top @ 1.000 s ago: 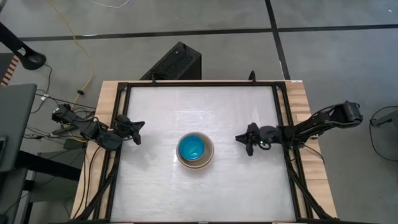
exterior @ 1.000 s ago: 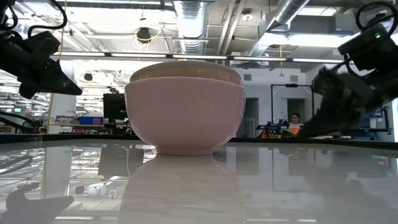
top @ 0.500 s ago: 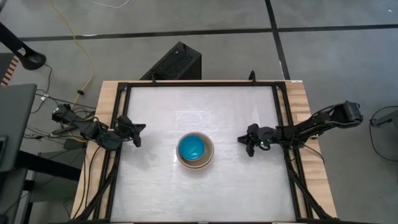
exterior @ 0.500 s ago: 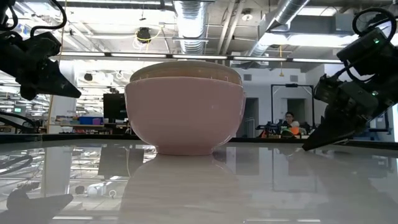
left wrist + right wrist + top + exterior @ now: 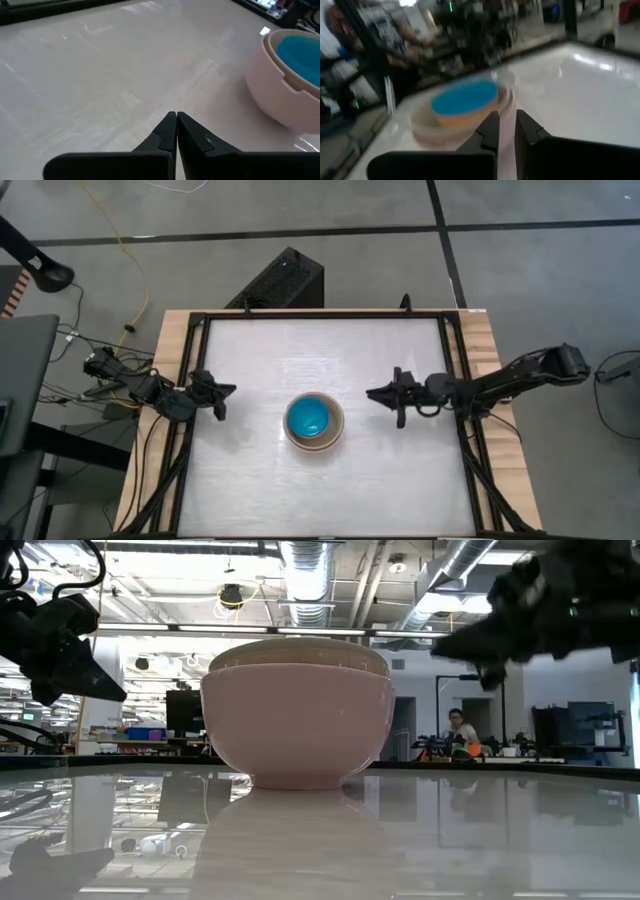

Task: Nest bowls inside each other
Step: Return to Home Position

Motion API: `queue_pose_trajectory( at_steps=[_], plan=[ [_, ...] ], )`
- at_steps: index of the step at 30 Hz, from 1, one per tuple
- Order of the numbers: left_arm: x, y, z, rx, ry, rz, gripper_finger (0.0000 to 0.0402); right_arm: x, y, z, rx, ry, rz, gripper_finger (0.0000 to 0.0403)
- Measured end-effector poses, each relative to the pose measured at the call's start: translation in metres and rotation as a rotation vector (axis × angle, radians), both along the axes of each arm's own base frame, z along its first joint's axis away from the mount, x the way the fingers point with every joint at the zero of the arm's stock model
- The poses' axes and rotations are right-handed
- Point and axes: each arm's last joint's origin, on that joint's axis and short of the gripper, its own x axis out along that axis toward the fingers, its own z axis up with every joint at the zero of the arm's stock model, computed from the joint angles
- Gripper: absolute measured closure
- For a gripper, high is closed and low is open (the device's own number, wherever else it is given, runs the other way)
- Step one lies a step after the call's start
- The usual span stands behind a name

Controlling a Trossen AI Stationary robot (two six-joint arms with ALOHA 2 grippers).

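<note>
The pale table (image 5: 260, 470) carries one stack of bowls (image 5: 314, 421) at its centre, with a blue bowl (image 5: 308, 417) innermost and the pink bowl (image 5: 297, 725) outermost, so the nesting looks done. The step in hand is likely the retreat home. Your left gripper (image 5: 176, 117) sits near the table's left edge, fingers pressed together, empty. Your right gripper (image 5: 506, 117) hangs near the stack, clear of it, fingers narrowly parted, empty. Next, draw both arms back without brushing the stack.

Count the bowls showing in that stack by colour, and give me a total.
Pink bowl: 1
Beige bowl: 1
Blue bowl: 1
Total: 3 showing; any bowls nested between these are hidden.
</note>
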Motion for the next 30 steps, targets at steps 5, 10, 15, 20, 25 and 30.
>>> queue_pose_trajectory(
  at_steps=[5, 10, 15, 20, 25, 30],
  plan=[
    [0.0, 0.0, 0.0, -0.002, 0.005, -0.01, 0.0401, -0.01, 0.0, 0.036, -0.016, -0.126, 0.033, 0.038],
    [0.0, 0.0, 0.0, -0.001, 0.004, -0.009, 0.0401, -0.036, -0.001, 0.072, -0.095, -0.024, 0.026, 0.0387],
    [0.0, 0.0, 0.0, 0.011, -0.002, 0.009, 0.0401, -0.066, -0.004, 0.073, -0.076, 0.032, -0.009, 0.0392],
    [0.0, 0.002, 0.001, 0.038, -0.016, 0.05, 0.0401, -0.079, -0.003, 0.05, -0.039, 0.167, -0.007, 0.0393],
    [-0.001, 0.002, 0.001, 0.044, -0.02, 0.059, 0.0401, -0.089, -0.004, 0.039, -0.049, 0.19, -0.045, 0.0393],
    [-0.001, 0.002, 0.001, 0.044, -0.02, 0.059, 0.0401, -0.095, -0.004, 0.02, -0.001, 0.193, -0.053, 0.0393]
  ],
)
